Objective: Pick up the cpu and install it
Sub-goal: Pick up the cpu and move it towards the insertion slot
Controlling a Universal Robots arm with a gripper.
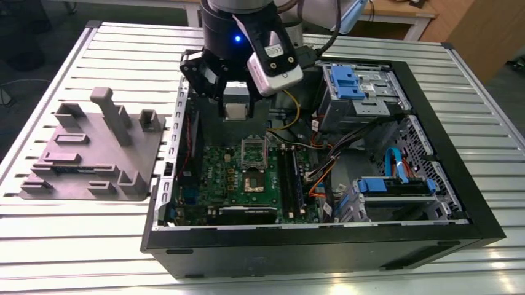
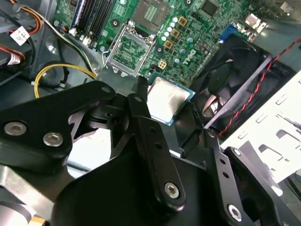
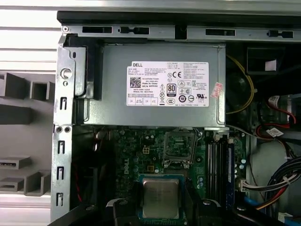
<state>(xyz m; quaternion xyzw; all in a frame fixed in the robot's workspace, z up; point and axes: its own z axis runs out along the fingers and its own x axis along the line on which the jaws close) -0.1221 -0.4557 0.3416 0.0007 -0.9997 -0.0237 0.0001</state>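
Note:
The cpu (image 3: 161, 197), a flat square chip with a shiny silver-grey top, is held between black fingers. My gripper (image 3: 161, 209) is shut on its edges. In the second wrist view the cpu (image 2: 165, 98) hangs above the green motherboard (image 2: 197, 33), short of the open socket (image 2: 131, 47), and the gripper (image 2: 167, 104) clamps it from both sides. In the exterior view the gripper (image 1: 235, 106) hovers over the back part of the open computer case (image 1: 328, 239), with the cpu (image 1: 235, 111) under it and the socket (image 1: 254, 179) further forward on the board.
A grey plastic tray (image 1: 58, 175) with upright blocks lies on the slatted table at the exterior view's left. Inside the case are a grey power supply (image 3: 160, 61), a black fan (image 2: 235, 70), memory slots (image 1: 291, 169), blue drive bays (image 1: 355, 83) and loose cables (image 1: 324, 172).

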